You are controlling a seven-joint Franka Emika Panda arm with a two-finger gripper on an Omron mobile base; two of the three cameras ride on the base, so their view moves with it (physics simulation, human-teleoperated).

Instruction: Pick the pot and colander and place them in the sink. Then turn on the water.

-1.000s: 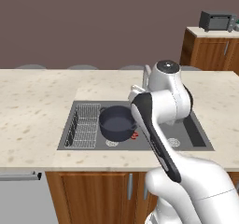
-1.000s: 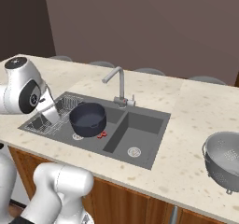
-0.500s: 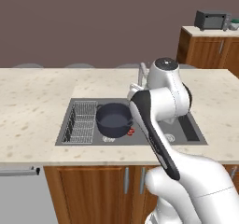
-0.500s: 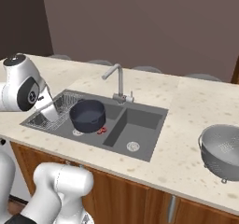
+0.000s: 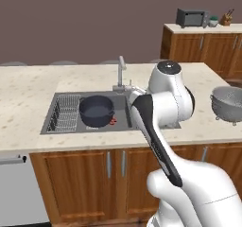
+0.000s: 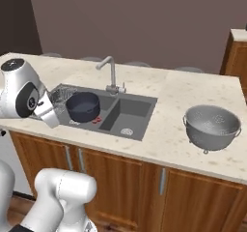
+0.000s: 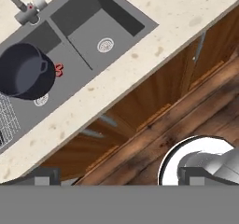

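Over on the right of the surface [image 6: 173, 93], well apart from the sink [image 6: 130, 110], stands the colander [image 6: 212, 126] — upright, mouth up, resting on small feet near the front edge. It also shows at the right edge of the left base view, colander [image 5: 229, 103]. The pot [image 5: 96, 110] already sits in the left basin, just beside the wire rack [image 5: 66, 111], with the faucet [image 6: 110, 71] behind the divider; no stream runs from it. So the colander looks to be the thing to fetch next.

It reads as thin perforated metal — probably light and stiff, not fragile, but smooth enough to slip. Its bowl is too wide to span, so the wide rim looks like the best hold: one finger inside, one outside, pinching the lip from above. A rim hold sits off-centre, so the bowl may swing or tilt when lifted; a firm pinch should manage, given the likely low weight. The rounded outer wall offers little purchase.

The hand view looks down over the pot [image 7: 24, 71], the right basin and the cabinet fronts [image 7: 154, 97] below the surface. The fingers themselves are not clear to me at its bottom edge, so I cannot tell whether they are wide or narrow; nothing appears to be held.
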